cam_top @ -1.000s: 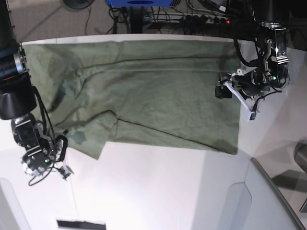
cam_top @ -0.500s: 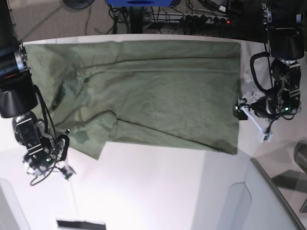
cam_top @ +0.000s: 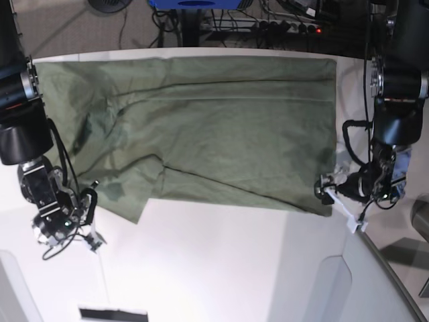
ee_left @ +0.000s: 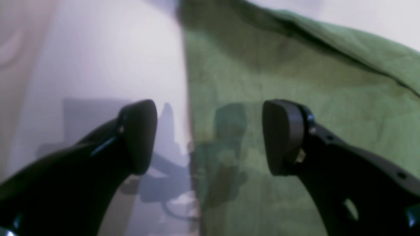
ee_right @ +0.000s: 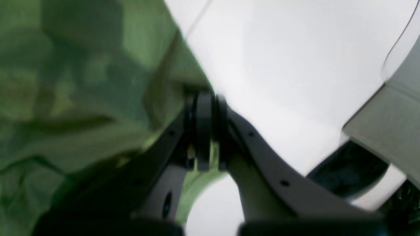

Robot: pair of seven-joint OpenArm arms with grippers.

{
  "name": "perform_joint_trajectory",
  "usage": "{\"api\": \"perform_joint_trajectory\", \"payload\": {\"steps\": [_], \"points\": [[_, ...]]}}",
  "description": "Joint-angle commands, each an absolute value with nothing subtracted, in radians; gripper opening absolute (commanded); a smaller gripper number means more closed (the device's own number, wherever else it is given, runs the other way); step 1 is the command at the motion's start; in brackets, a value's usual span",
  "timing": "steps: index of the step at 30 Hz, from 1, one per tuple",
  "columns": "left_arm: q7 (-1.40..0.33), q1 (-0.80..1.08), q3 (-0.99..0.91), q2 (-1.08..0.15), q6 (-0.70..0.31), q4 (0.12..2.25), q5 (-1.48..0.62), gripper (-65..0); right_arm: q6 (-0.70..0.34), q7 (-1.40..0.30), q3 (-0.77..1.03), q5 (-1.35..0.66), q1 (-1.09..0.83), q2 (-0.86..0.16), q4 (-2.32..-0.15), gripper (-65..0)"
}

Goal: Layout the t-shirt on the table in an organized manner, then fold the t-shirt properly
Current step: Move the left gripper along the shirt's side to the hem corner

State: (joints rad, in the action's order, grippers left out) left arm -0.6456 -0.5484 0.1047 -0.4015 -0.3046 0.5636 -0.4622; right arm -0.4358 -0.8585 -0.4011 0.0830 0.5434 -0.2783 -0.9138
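The olive-green t-shirt [cam_top: 201,127] lies spread across the far half of the white table [cam_top: 221,268], with a folded flap at its near left. My left gripper [cam_top: 326,190] is open at the shirt's near right corner. In the left wrist view [ee_left: 210,137] it straddles the shirt's straight edge, one finger over the table [ee_left: 98,49] and the other over the shirt [ee_left: 295,65]. My right gripper [cam_top: 92,191] is at the shirt's near left edge. In the right wrist view [ee_right: 205,131] its jaws are pressed together on the edge of the shirt [ee_right: 82,82].
A grey angled panel [cam_top: 375,282] stands at the near right and another at the near left shows in the right wrist view [ee_right: 387,124]. A black strip [cam_top: 112,313] lies at the near left. Cables and a power strip [cam_top: 281,27] lie behind the table's far edge.
My left arm has moved along the shirt's right edge from its middle to the near right corner. My right gripper has shifted slightly onto the shirt's near left edge. The shirt has not moved.
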Motion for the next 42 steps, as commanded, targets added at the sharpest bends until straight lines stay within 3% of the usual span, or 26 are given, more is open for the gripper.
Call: {"api": "perform_joint_trajectory", "payload": {"steps": [1,8,10,13,15,21,28,35,42], "points": [[-0.619,-0.595,0.120,-0.409,-0.306,0.524,-0.466,-17.4,-0.429,-0.854,-0.394,0.090,0.578,-0.286,-0.929,-64.8],[-0.576,-0.588,0.154,-0.377,-0.306,0.440,-0.464,-18.9,-0.429,-0.852,-0.395,0.090,0.578,-0.292,-0.929,-64.8],[-0.578,-0.570,0.157,-0.377,-0.306,0.463,-0.464,-28.6,-0.429,-0.852,-0.395,0.090,0.578,-0.292,-0.929,-64.8],[-0.579,-0.529,0.148,-0.377,-0.305,0.516,-0.466,-51.8,-0.429,-0.851,-0.395,0.090,0.578,-0.292,-0.929,-64.8],[-0.581,-0.516,0.148,-0.378,-0.302,0.529,-0.467,-64.0,-0.429,-0.848,-0.395,0.090,0.578,-0.292,-0.929,-64.8],[-0.636,-0.493,0.148,-0.386,-0.302,0.568,-0.467,-65.0,-0.429,-0.826,-0.395,0.090,0.578,-0.292,-0.923,-64.8],[-0.782,-0.369,0.143,-0.406,-0.298,0.858,-0.467,-65.0,-0.429,-0.826,-0.395,0.090,0.578,-0.291,-0.920,-64.8],[-0.905,-0.217,0.007,-0.407,-0.280,1.102,-0.460,-65.0,-0.429,-0.826,-0.395,0.090,0.578,-0.292,-0.920,-64.8],[-0.920,-0.194,-0.025,-0.406,-0.280,1.138,-0.331,-65.0,-0.429,-0.826,-0.398,0.090,0.578,-0.288,-0.920,-64.8]]}}
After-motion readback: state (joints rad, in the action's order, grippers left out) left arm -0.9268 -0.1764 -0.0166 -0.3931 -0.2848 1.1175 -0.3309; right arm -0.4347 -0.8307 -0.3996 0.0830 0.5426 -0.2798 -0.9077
